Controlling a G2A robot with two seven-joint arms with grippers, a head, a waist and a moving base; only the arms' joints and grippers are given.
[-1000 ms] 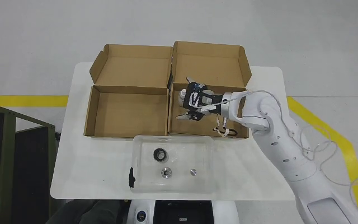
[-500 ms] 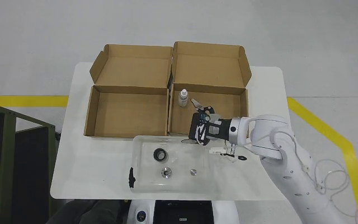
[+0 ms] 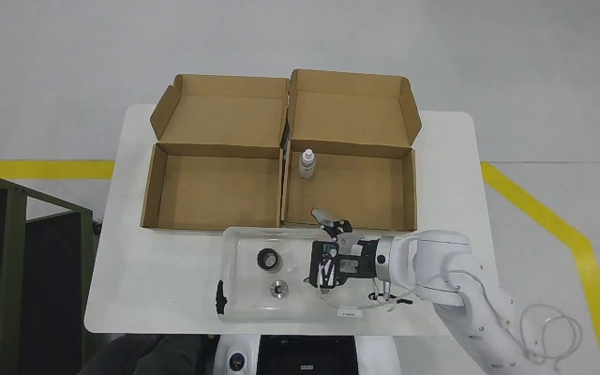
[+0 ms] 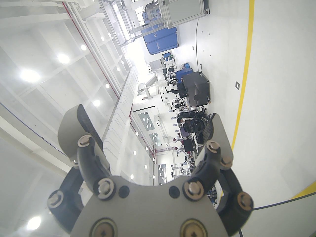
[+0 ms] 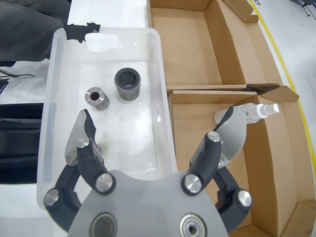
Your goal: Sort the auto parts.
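Where the right hand [image 5: 158, 112] hangs, a small part [image 5: 106, 148] is half-hidden

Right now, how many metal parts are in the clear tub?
2 plainly: a dark bearing near the middle of the tub, a small steel collet beside it. A pale bit half-hidden by a jaw of the right gripper may be a third.
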